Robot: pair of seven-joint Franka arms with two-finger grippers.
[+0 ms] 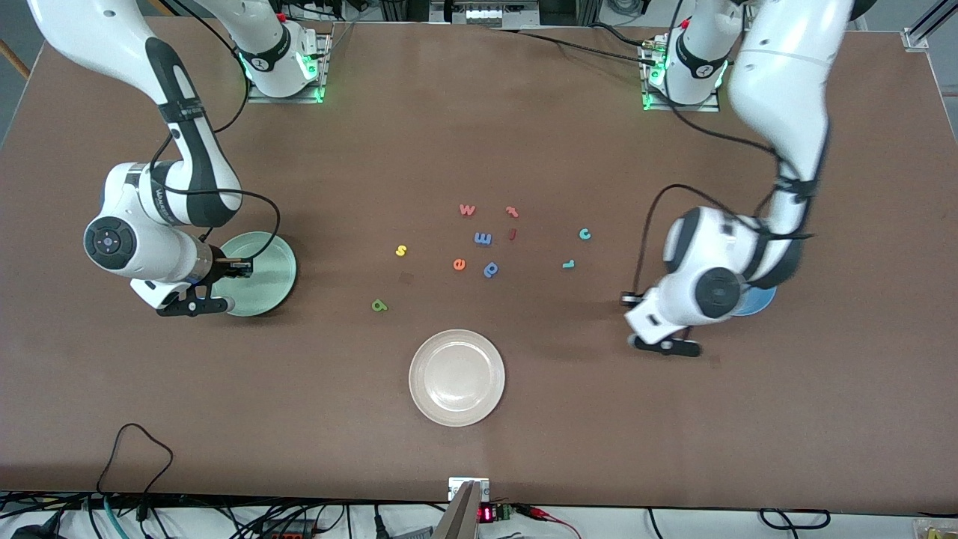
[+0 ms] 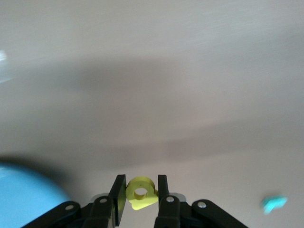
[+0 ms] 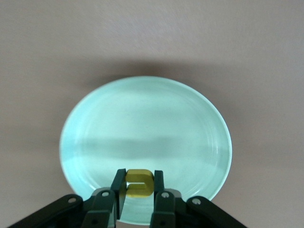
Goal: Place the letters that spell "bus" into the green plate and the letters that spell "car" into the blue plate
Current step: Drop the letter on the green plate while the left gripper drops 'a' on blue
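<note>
My right gripper (image 3: 139, 184) is shut on the yellow "u" (image 3: 139, 183) and hangs over the green plate (image 3: 147, 123), near its rim; in the front view that gripper (image 1: 236, 267) is over the plate (image 1: 266, 281) at the right arm's end. My left gripper (image 2: 141, 191) is shut on the yellow "a" (image 2: 141, 192) above bare table beside the blue plate (image 2: 23, 194). The left hand hides most of the blue plate (image 1: 757, 301) in the front view. On the table lie the yellow "s" (image 1: 401, 251), green "b" (image 1: 379, 305), teal "c" (image 1: 584, 234) and teal "r" (image 1: 568, 263).
A cream-white plate (image 1: 456, 378) sits nearest the front camera. Mid-table lie a blue "m" (image 1: 483, 239), orange "e" (image 1: 459, 263), blue "p" (image 1: 491, 269) and three red letters (image 1: 467, 209). A teal letter (image 2: 274, 203) shows near the left gripper.
</note>
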